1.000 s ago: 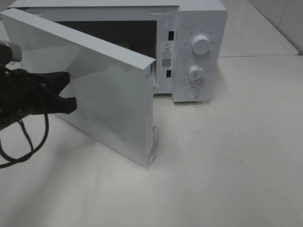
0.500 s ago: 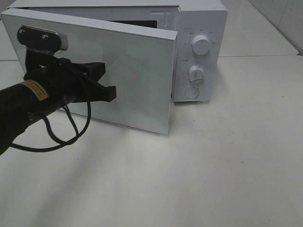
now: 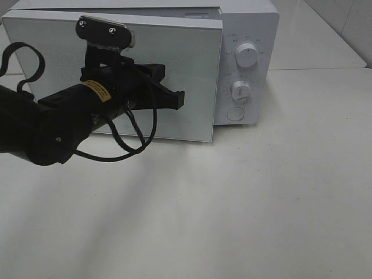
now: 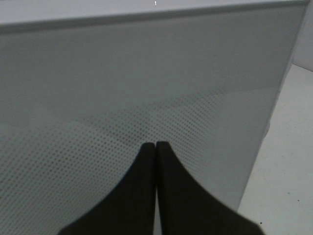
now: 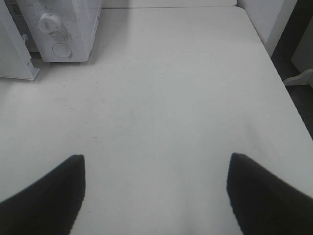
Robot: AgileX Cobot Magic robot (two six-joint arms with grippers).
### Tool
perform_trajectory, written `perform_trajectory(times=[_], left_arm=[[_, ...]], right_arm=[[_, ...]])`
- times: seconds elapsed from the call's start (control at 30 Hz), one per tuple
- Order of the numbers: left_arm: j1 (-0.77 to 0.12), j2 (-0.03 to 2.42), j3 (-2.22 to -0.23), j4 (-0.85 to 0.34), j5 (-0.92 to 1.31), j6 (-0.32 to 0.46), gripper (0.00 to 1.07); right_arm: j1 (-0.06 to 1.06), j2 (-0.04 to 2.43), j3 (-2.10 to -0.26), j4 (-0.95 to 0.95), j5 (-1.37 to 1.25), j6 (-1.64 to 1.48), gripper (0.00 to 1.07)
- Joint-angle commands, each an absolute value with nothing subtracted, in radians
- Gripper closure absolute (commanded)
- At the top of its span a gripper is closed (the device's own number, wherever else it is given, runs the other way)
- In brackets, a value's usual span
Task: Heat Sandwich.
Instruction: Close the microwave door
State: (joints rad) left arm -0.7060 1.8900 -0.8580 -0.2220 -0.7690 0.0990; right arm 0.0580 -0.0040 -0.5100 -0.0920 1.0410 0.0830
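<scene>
**Left arm on door, latch not yet made**

Step in hand (my reading): pushing the microwave [image 3: 250,26] door [image 3: 195,64] shut. The door stands slightly ajar. Its free edge, at the door's 3 o'clock, sits just off the panel with the two knobs [image 3: 247,56].

Sandwich: in none of the views. Likely inside, behind the door, but that cannot be confirmed.

Left pincer [image 3: 177,99]: fingers pressed together with nothing between them. The tip is against the dotted door face, a little toward 3 o'clock of its centre.

Doing it well:
- Push straight in, square to the door face.
- Keep the contact toward the free edge, away from the hinge at 9 o'clock, so less force is needed.
- Push slowly and steadily until the latch catches. A shove could slide the whole oven back across the counter [image 3: 261,203].
- The face looks smooth, so watch for the tip skidding toward the knobs.

Pose: the left arm [image 3: 58,119] enters the high view from 9 o'clock. The forearm is nearly level and slants up toward 2 o'clock. The wrist camera [image 3: 104,32] rides on top and a cable loops beneath.

Right pincer [image 5: 156,157]: fingers well apart and empty. It hangs over bare counter, well apart from the microwave and outside the high view.
</scene>
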Motion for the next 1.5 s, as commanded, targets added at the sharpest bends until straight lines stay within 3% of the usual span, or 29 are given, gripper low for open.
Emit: perform_trajectory(times=[0.03,0.47,0.97,1.5], left_arm=[[-0.713,1.911,-0.911,-0.241,-0.744,0.106,1.06],[-0.713,2.002,-1.065,-0.264,-0.679,0.115,1.06],[-0.71,2.09,-1.241,-0.425,-0.661,0.257,1.06],[-0.713,2.097,-1.258,-0.453,-0.585,0.277,1.06]], right_arm=[[0.05,-0.029,-0.506,-0.089,1.037,0.074,0.31],[0.05,-0.029,-0.506,-0.089,1.037,0.075,0.31],[0.05,-0.029,-0.506,-0.089,1.037,0.075,0.31],[0.05,-0.029,-0.506,-0.089,1.037,0.075,0.31]])
